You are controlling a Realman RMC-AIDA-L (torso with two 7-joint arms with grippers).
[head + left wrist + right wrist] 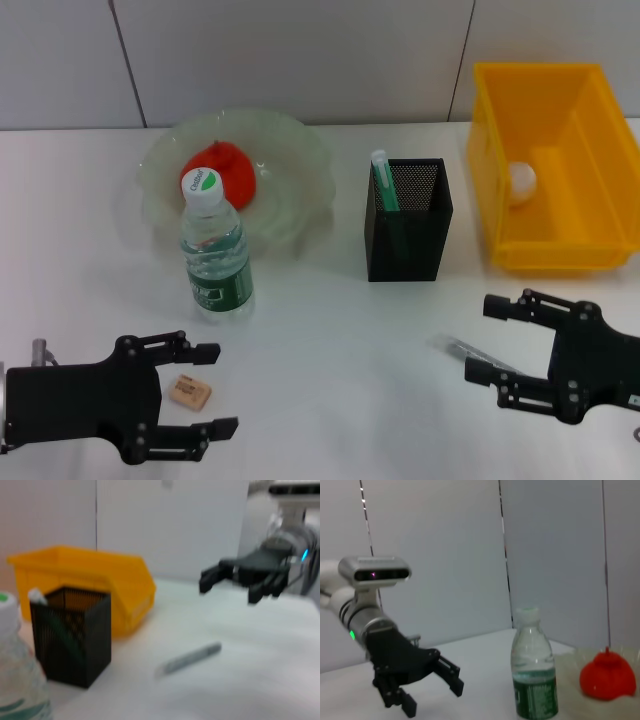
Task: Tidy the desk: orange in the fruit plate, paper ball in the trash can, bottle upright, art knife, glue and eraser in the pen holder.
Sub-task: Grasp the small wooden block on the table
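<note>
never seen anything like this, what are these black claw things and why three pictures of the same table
The claws are a robot's two grippers. One picture comes from a camera on its head, looking down at the desk; the other two come from cameras on its wrists, each catching the opposite arm.

In the head view the left gripper is open around an eraser, and the right gripper is open beside a grey art knife lying flat. Neither holds anything.

Also on the desk: a bottle standing upright, an orange in a glass plate, a black mesh pen holder with a glue stick inside, and a yellow bin holding a paper ball.
</note>
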